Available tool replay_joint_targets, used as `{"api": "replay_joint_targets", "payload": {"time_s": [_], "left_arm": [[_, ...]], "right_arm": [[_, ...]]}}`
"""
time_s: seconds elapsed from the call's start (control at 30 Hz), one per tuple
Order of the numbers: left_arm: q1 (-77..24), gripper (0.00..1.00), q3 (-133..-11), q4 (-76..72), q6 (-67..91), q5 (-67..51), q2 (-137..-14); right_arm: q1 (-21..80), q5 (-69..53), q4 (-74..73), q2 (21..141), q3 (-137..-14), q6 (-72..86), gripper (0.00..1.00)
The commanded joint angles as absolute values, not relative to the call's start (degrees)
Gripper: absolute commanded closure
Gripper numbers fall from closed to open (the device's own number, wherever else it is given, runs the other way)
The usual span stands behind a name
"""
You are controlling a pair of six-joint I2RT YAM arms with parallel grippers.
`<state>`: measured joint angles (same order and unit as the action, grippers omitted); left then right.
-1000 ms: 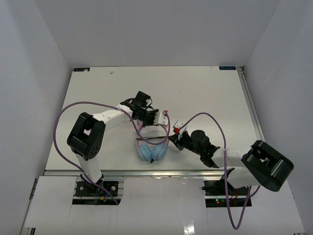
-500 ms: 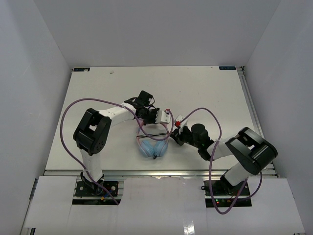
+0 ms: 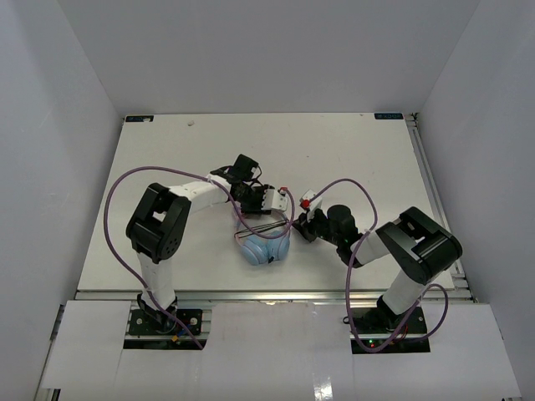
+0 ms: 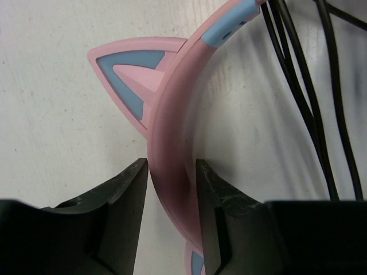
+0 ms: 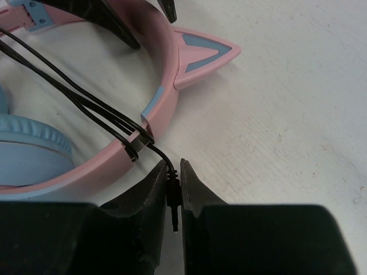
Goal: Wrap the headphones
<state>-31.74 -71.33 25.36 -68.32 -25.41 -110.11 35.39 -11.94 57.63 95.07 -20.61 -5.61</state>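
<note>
Over the last second the right arm has folded in on itself: its elbow, which was stretched out toward the lower right of the overhead view, now sits bunched close behind the right hand (image 3: 303, 223). That hand has crept a little up and toward the middle of the frame. The headphones (image 3: 266, 248) have hardly travelled. They lie just below centre on the desk (image 3: 351, 159), though the blue ear cups (image 5: 28, 137) now look tucked together where before they were more splayed. The left hand (image 4: 170, 177) has kept its place at the upper side of the set. Its fingers are opening around the pink headband (image 4: 172, 114) just below a cat ear (image 4: 129, 69). The right hand is nearly closed, pinching the black cable (image 5: 86, 103) close to its free end. From there the cable runs straight up to the headband, where several strands already cross over the band side by side. Judging by this, the recent move has taken up slack rather than begun a new loop. Little loose cable seems left between the pinch and the band, so the winding looks close to finished. What probably remains is to tuck or lay down that short tail so the turns do not spring loose when either hand lets go.
</note>
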Motion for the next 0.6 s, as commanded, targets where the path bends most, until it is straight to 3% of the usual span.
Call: {"api": "replay_joint_targets", "payload": {"time_s": [0.0, 0.13, 0.17, 0.2, 0.57], "left_arm": [[-31.38, 0.47, -72.05, 26.89, -69.26, -25.89, -111.37], [-31.38, 0.35, -72.42, 26.46, -69.26, -26.10, -111.53], [-31.38, 0.14, -72.42, 26.40, -69.20, -26.16, -111.48], [-31.38, 0.02, -72.42, 26.37, -69.22, -26.19, -111.38], [-31.14, 0.02, -73.42, 25.54, -64.52, -29.24, -108.12]], "right_arm": [[34.53, -11.57, 61.71, 96.81, -23.18, -6.68, 0.83], [34.10, -12.04, 61.79, 98.35, -24.43, -6.50, 0.83], [33.99, -12.15, 61.79, 98.69, -24.66, -6.33, 0.82], [33.90, -12.26, 61.76, 98.99, -24.94, -6.17, 0.80], [32.83, -9.33, 60.92, 99.27, -25.80, -3.01, 0.63]]}}
